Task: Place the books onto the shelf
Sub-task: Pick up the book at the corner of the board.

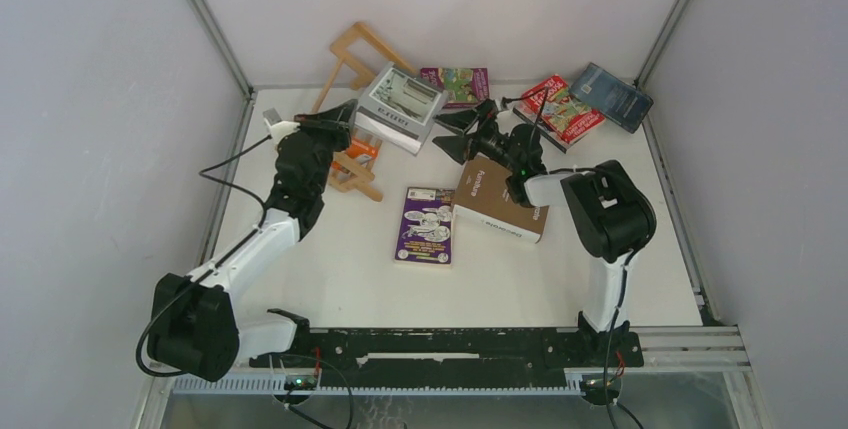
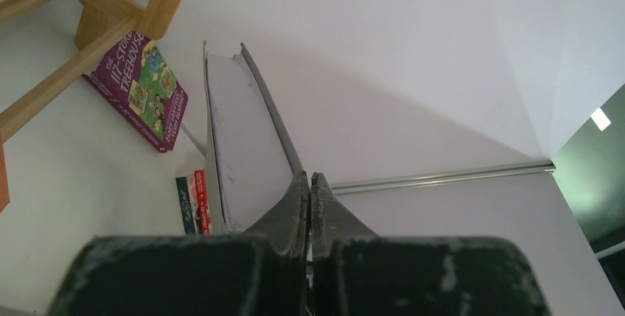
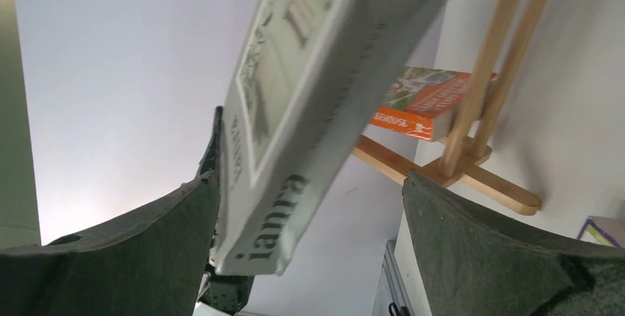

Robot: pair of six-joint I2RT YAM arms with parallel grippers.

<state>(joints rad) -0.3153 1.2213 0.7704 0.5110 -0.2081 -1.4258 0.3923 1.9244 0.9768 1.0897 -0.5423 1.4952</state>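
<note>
We have the grey book [image 1: 400, 101] tilted up just beside the wooden shelf [image 1: 358, 49] at the back left of the table, likely so it can be tipped in near the orange book [image 3: 420, 106] lodged there. Our left gripper [image 2: 310, 180] is fully closed with its tips pinching the book's thin cover, holding the book up. Our right gripper [image 1: 455, 131] is spread wide around the book's other edge and is not clamping it.

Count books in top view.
7: grey-white book by the shelf, orange one among its slats, purple paperback behind, red and dark-blue back right, second purple and brown book centre. More possibly hidden.
</note>
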